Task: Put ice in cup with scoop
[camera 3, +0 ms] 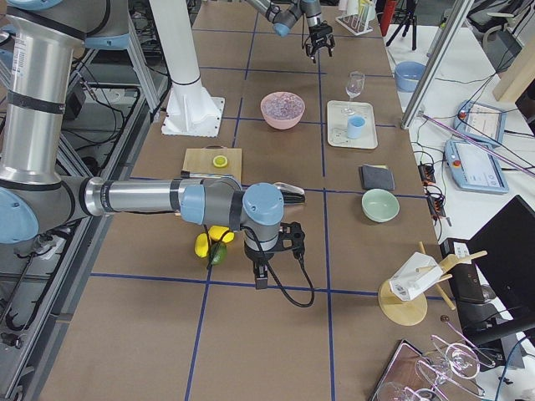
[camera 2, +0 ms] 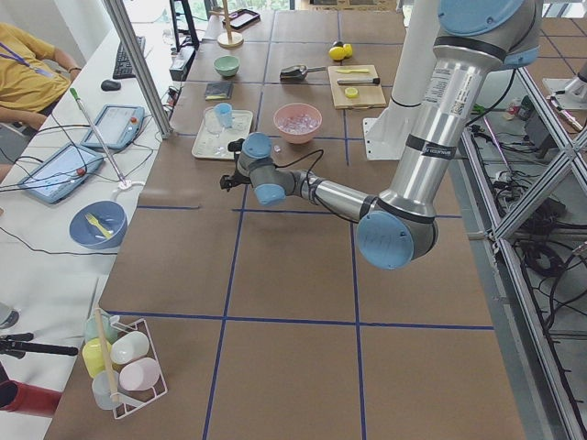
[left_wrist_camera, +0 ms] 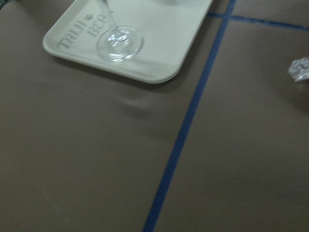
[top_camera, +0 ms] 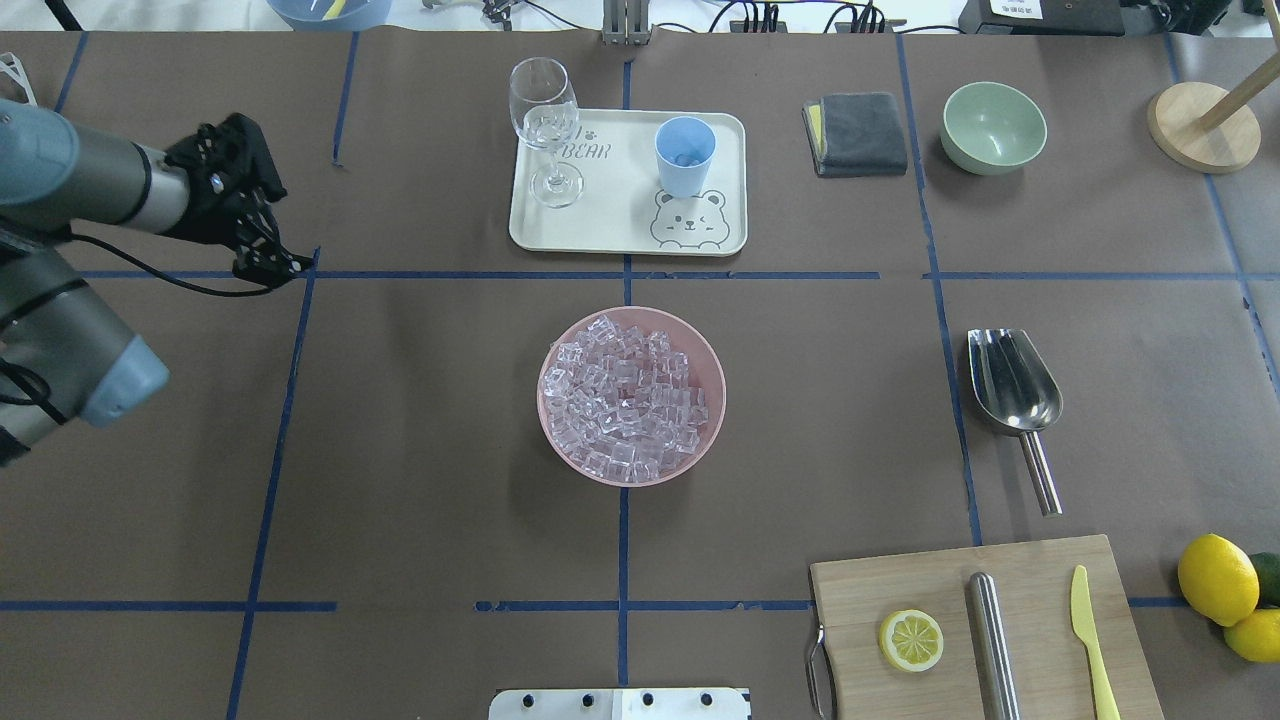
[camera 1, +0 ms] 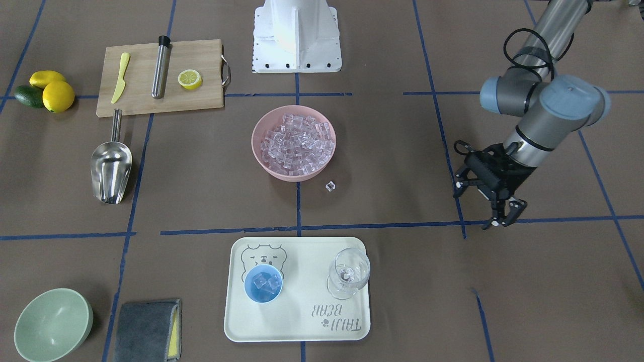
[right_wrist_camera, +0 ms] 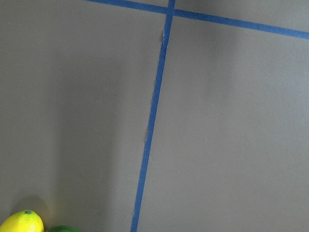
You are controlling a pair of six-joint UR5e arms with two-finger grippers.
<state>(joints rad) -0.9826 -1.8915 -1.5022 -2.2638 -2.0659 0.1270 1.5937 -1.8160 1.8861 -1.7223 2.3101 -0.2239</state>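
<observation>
The steel scoop (camera 1: pixel 110 168) lies empty on the table beside the cutting board, handle toward the board; it also shows in the overhead view (top_camera: pixel 1012 380). The ice (camera 1: pixel 297 143) fills a pink bowl (top_camera: pixel 700 350) at the table's middle. One loose cube (camera 1: pixel 330 186) lies just outside the bowl. The light-blue cup (camera 1: pixel 263 284) stands on a cream tray (camera 1: pixel 302 322) and holds a few cubes. My left gripper (camera 1: pixel 503 216) hovers open and empty, far to the side of the tray. My right gripper (camera 3: pixel 263 271) shows only in the exterior right view, near the lemons; it is open.
A clear stemmed glass (camera 1: pixel 348 274) stands on the tray beside the cup. A cutting board (camera 1: pixel 141 100) holds a yellow knife, a steel cylinder and a lemon half. Lemons (camera 1: pixel 58 95), a pale green bowl (camera 1: pixel 53 332) and a grey cloth (camera 1: pixel 146 331) sit at the table's edges.
</observation>
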